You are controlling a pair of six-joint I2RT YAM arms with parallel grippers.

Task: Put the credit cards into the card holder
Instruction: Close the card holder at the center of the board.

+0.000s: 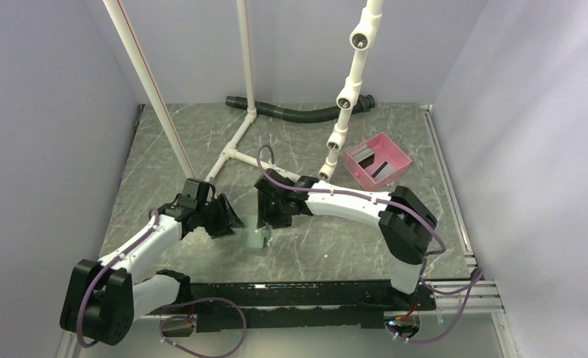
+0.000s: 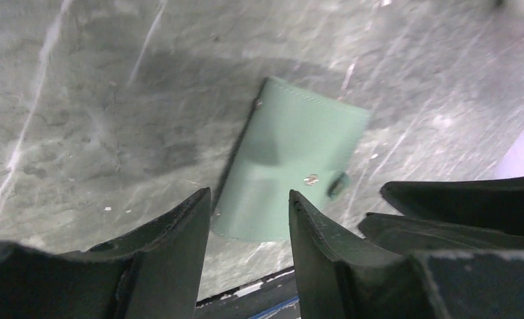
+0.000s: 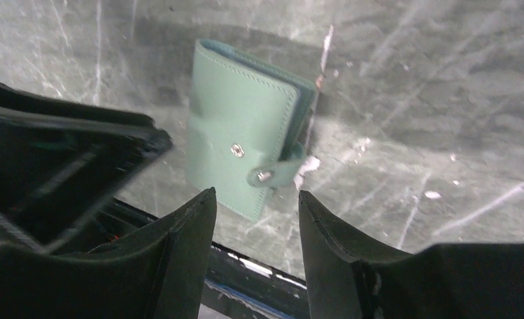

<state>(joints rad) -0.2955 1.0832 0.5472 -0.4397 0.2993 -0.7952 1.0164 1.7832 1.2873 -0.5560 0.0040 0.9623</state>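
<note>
The sage-green card holder (image 1: pixel 257 239) lies folded on the table between my two grippers. It also shows in the left wrist view (image 2: pixel 292 159) and the right wrist view (image 3: pixel 243 126), with its snap strap loose at one edge. My left gripper (image 2: pixel 249 199) is open and empty just left of it. My right gripper (image 3: pixel 256 196) is open and empty just above and right of it. Grey and black credit cards (image 1: pixel 369 160) stand in the pink tray (image 1: pixel 395 173) at the back right.
White pipe frames (image 1: pixel 235 145) and a jointed white pipe (image 1: pixel 343 112) stand at the back. A black corrugated hose (image 1: pixel 298 112) lies along the rear. A black rail (image 1: pixel 298 294) runs along the near edge.
</note>
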